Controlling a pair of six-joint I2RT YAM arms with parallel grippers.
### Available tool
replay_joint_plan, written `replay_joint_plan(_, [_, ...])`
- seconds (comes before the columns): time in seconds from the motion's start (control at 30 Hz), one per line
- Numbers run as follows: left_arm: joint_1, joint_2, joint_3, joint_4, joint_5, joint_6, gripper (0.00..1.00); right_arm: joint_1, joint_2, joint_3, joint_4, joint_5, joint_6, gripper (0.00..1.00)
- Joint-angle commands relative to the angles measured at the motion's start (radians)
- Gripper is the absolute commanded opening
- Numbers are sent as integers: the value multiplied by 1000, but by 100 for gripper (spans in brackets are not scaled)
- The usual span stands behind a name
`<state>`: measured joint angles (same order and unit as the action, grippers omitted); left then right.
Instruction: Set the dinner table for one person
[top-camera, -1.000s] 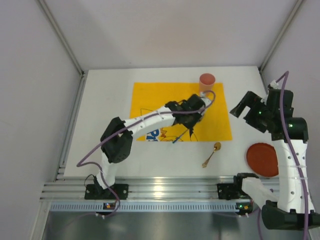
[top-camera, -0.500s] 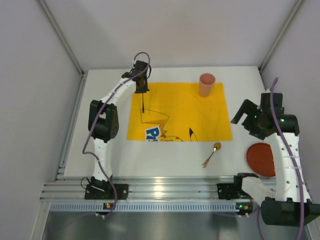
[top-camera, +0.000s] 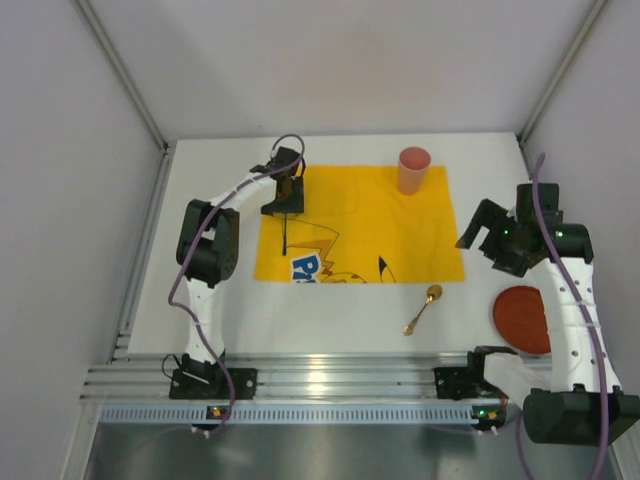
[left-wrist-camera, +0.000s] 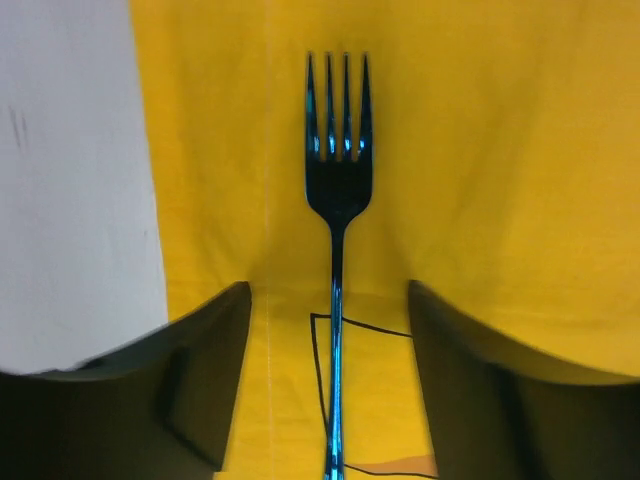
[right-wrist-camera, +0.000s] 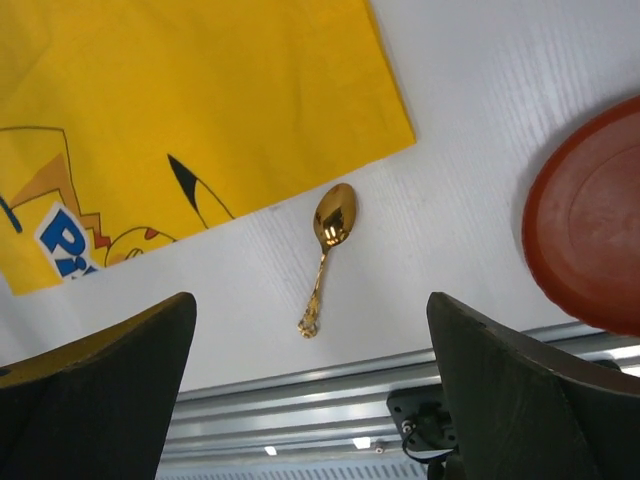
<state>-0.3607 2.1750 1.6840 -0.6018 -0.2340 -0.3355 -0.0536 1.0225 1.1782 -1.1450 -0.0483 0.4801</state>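
Partly laid: fork down, spoon and plate not yet placed

Firmly fixed under both arms, the table (top-camera: 330, 315) fills the work area, and its ribbed rail (top-camera: 330, 380) runs along the near edge. It is a stiff, matte slab, judged too heavy and too fixed to lift. It is not a thing to take hold of; the pieces set on it are what the grippers grasp. Its flat surface should let thin cutlery lie very low, so picking a piece up is likely to be fiddly.

A yellow mat (top-camera: 400, 230) lies toward the far edge, and a cup (top-camera: 413, 168) stands at its far right corner. The fork (left-wrist-camera: 337, 200) lies flat along the mat's left margin. The left gripper (left-wrist-camera: 328, 300) is spread wide to either side of the handle and has let go of it.

The spoon (right-wrist-camera: 325, 250) rests on bare table between the mat and the near edge. It looks glossy, thin and probably slippery, and the narrow handle is the best place to pinch it. The plate (top-camera: 523, 318) sits near the right edge. The right gripper (right-wrist-camera: 310, 300) hangs above the spoon, splayed and holding nothing.

The fork's handle end runs out of the left wrist view. The plate is cropped in the right wrist view and partly covered by the arm from above.
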Motion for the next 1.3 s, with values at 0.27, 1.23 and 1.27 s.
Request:
replay_joint_plan(0.27, [2,-124,-33,-3,65,-91,98,434,223,-397,361,-157,100,92])
replay_joint_plan(1.23, [2,-349,-156,-66,96,-76,98,500,326,-218,202,284,94,0])
replay_joint_plan(1.27, [3,-350,-156,-61,97,-80,98,502,324,-139,156,310,78,0])
